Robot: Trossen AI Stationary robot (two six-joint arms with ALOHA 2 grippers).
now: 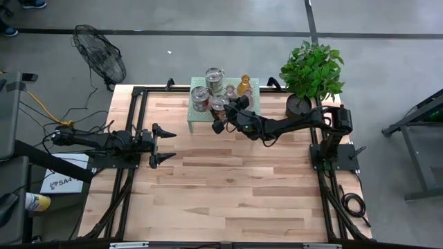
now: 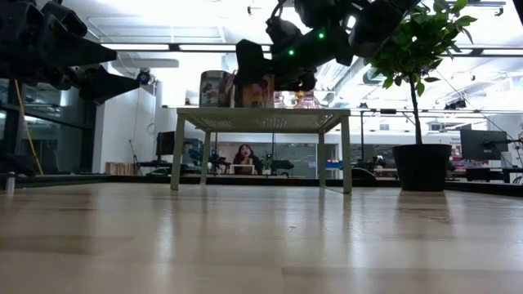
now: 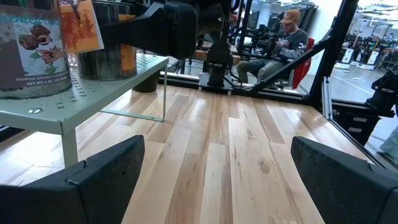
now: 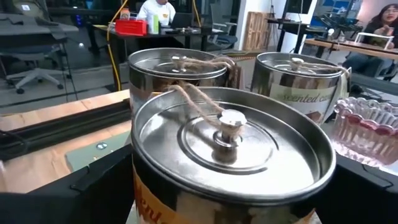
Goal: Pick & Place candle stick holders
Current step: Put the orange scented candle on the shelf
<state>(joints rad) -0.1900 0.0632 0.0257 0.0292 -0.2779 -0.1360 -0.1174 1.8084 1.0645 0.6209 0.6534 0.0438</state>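
Reaching right jaws (image 1: 220,122) spread around nearest shiny silver lidded tin (image 4: 227,158) on mint-green perforated stand (image 1: 195,116) | nothing moved off yet, all holders remain | left jaws (image 1: 163,144) spread, idle over worktop (image 1: 228,187)

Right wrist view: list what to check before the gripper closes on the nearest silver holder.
1. Right gripper open, one finger each side of the nearest silver holder: ok.
2. That holder upright on the green stand: ok.
3. Fingers touching the holder's wall: cannot tell.
4. Clearance from the pink glass holder beside it: cannot tell; it sits close.
5. Left gripper open and away from the stand: ok.
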